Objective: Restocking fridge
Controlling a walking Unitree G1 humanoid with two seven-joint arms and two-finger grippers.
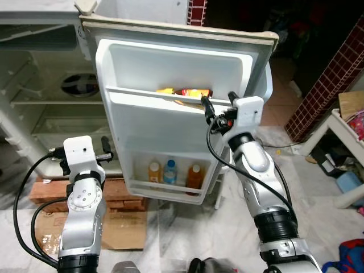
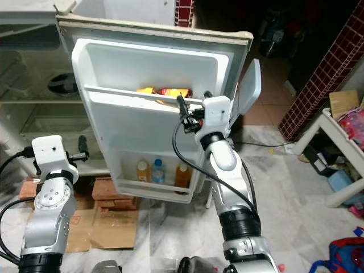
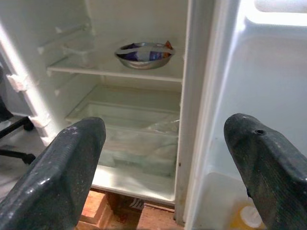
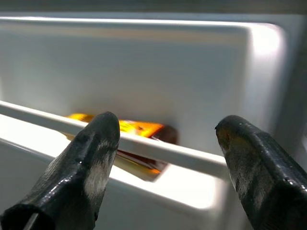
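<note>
The fridge door [image 1: 170, 131] stands open toward me. An orange-and-red bottle [image 1: 190, 92] lies on its side in the upper door shelf behind a white rail [image 4: 158, 151]. Three bottles [image 1: 170, 172] stand upright in the lower door shelf. My right gripper [image 1: 219, 105] is open just in front of the upper rail, at the lying bottle's [image 4: 144, 132] end, holding nothing. My left gripper [image 1: 106, 149] is open and empty, held up beside the door's hinge side and facing the fridge compartment [image 3: 120, 96]. A metal bowl [image 3: 144, 53] sits on an inner shelf.
Red bricks [image 1: 51, 190] and flat cardboard [image 1: 122, 230] lie on the floor under the fridge. A white table [image 1: 341, 128] and a brick wall [image 1: 330, 79] stand on the right. A coloured bag [image 1: 350, 256] lies at the lower right.
</note>
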